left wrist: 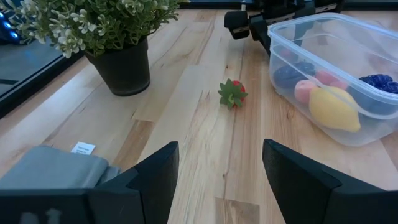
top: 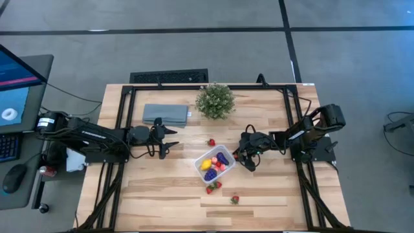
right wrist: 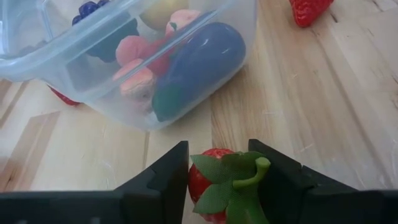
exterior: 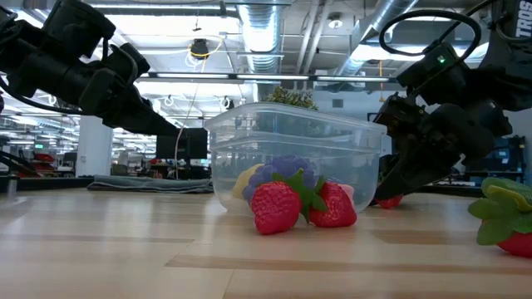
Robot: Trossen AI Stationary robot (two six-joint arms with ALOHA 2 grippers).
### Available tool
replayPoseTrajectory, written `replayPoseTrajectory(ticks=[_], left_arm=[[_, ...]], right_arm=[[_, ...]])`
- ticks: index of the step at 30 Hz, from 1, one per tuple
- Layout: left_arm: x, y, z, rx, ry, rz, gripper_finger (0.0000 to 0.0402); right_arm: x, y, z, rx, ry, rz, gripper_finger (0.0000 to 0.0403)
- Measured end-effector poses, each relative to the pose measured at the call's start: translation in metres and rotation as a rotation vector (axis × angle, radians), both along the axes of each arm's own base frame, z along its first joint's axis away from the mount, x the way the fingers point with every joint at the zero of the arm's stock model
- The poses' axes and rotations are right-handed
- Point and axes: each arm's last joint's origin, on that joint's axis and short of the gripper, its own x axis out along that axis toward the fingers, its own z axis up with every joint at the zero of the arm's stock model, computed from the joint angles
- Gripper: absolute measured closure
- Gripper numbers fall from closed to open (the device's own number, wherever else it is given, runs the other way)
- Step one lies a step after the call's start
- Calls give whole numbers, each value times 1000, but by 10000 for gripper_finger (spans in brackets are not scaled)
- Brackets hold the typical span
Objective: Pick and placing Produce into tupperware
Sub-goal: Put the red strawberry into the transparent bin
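The clear tupperware [top: 206,155] stands mid-table and holds a yellow piece [left wrist: 334,109], dark purple pieces [right wrist: 199,62] and small pink-red ones [right wrist: 134,50]. My right gripper [top: 248,158] is just right of the box, shut on a red strawberry [right wrist: 214,180]. My left gripper [top: 171,140] hovers open and empty left of the box, near the grey-blue cloth. Loose strawberries lie on the table: one beyond the box [top: 211,142], two touching its near side [top: 213,187], and one nearer the front edge [top: 235,199]. My right gripper pinches the strawberry's red sides [right wrist: 196,179] between its two fingers, and the green leafy cap [right wrist: 233,177] faces back toward the wrist. The fingers slant down from the table's right toward the box. In the low view the berry [exterior: 389,201] is at table height; I cannot tell whether it rests there.
A bushy potted plant [top: 215,100] stands at the far middle, and a folded grey-blue cloth [top: 165,114] lies to its left. Black frame rails [top: 119,116] run along the table's sides. Bare wood lies in front of the box and at the near left.
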Motion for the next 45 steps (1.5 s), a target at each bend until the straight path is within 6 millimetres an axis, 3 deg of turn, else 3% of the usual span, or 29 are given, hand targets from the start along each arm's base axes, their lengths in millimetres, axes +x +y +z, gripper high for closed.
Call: replayPoseTrajectory(ticks=[10,20,45], left_arm=[[0,0,0,0,0,0,178],[0,0,0,0,1,0,178],[0,0,0,0,2,-1,178]], right_arm=[[0,0,0,1,0,-1,228],[0,0,0,0,0,1,208],[0,0,0,1,0,-2,235]])
